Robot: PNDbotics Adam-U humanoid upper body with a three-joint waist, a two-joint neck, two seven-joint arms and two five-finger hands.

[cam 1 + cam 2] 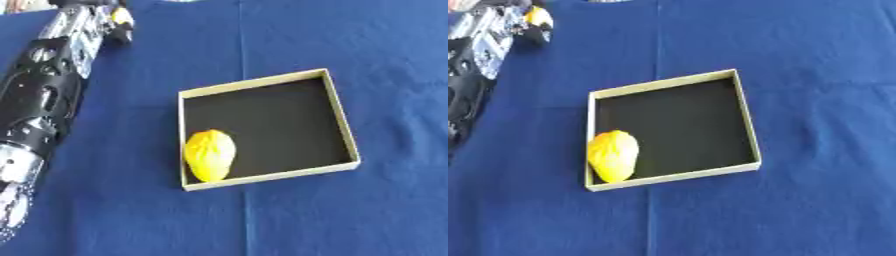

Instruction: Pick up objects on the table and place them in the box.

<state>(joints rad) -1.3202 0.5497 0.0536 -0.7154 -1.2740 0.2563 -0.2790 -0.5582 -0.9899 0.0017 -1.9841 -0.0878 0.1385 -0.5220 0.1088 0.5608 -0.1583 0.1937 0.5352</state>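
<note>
The box (343, 120) is a shallow rectangular tray with pale tan walls and a black floor, set slightly askew on the blue cloth (350, 40). A bun-like thing, yellow, rounded and pleated, lies inside the box in the 7 o'clock corner, touching the left wall and close to the near wall. The rest of the box floor is bare.

The left arm (44, 100) runs along the view's left edge from 7 o'clock up to 11 o'clock. The left hand (115, 27) sits at the arm's far end, near the top edge. A small yellow thing (538, 16) shows at the hand; its shape cannot be made out. Whether the fingers are closed on it or spread cannot be told. From the hand, the box lies toward 5 o'clock, well apart, with the bun-like thing at its near corner.

The left eye view shows a long stretch of the forearm, black with silver joints. The right eye view shows only a strip of the arm at the left edge, but shows the yellow thing more plainly.
</note>
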